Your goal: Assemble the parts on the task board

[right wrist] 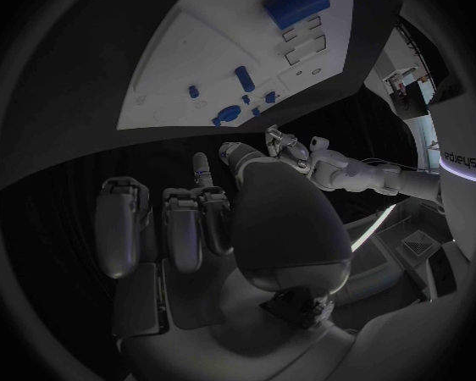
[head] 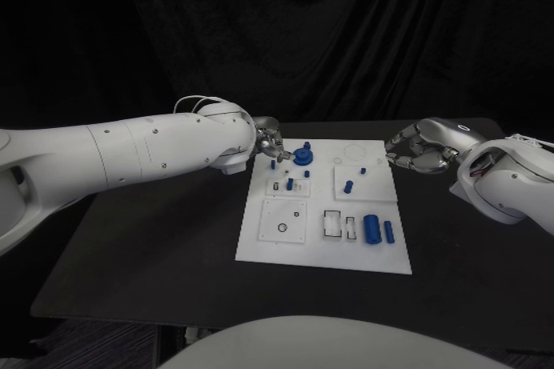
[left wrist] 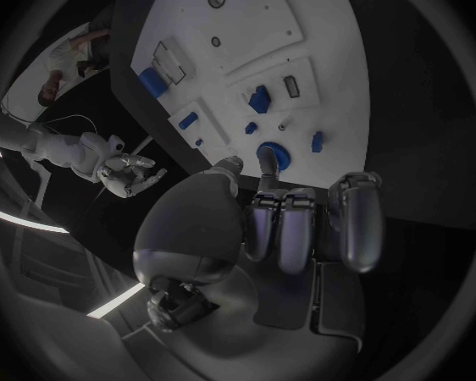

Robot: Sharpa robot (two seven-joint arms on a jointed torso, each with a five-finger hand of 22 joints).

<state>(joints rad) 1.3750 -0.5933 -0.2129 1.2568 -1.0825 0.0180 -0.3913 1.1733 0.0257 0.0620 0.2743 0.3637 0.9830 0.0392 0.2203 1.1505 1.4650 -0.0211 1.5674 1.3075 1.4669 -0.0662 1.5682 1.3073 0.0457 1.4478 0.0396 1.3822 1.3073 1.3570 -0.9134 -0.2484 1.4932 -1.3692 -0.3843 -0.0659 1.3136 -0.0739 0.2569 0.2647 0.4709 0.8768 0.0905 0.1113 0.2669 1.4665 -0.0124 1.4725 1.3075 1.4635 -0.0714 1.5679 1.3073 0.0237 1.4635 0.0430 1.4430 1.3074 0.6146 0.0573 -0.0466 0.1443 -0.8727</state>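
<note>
Your left hand (head: 268, 141) has thumb and fingertips (left wrist: 229, 166) hovering just above the round blue part (left wrist: 272, 155). That part lies flat at the far left corner of the task board (head: 260, 249), directly beyond the fingertips. Your right hand (head: 418, 147) hovers off the board's far right edge, fingers curled in on nothing, well apart; the left is nearer by far.

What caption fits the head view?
Left hand hovers over a blue round part on the white task board.
</note>
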